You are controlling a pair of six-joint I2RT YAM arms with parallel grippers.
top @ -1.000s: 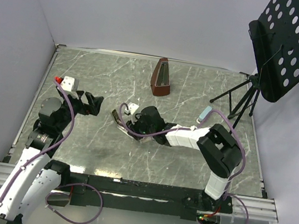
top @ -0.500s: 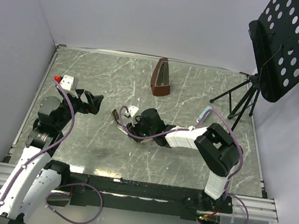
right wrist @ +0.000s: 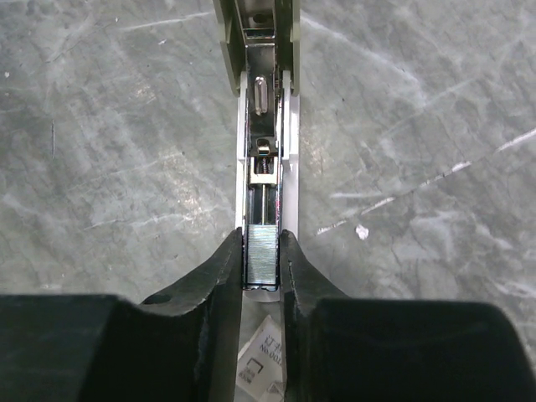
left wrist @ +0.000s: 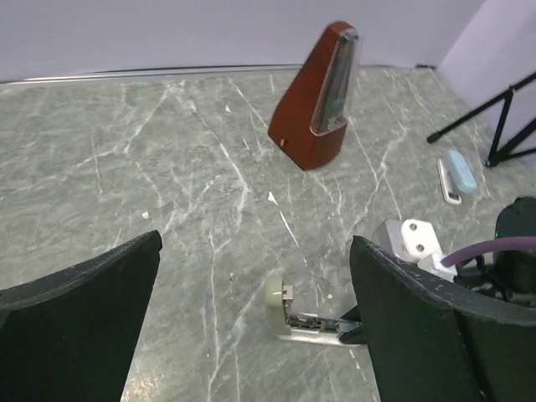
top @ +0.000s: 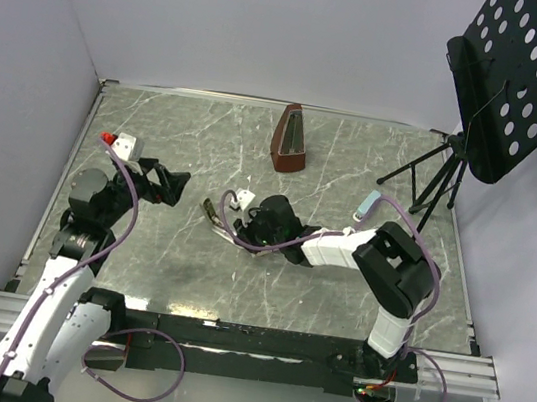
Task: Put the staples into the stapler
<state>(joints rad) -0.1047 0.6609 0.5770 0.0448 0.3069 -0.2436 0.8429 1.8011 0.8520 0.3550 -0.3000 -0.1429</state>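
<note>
Over the open stapler (right wrist: 261,126), the right hand (right wrist: 261,241) has tightened onto the staples (right wrist: 261,260); left hand (left wrist: 255,276) gapes open.

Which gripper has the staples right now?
The right gripper: it pinches the grey staple strip in the channel of the open stapler. The left gripper hangs wide open, holding nothing.

Overhead rear camera and both wrist cameras share the stapler (right wrist: 265,159).

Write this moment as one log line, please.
left gripper: open, clear of stapler | right gripper: pinching staples | staples: in open stapler's channel
</note>
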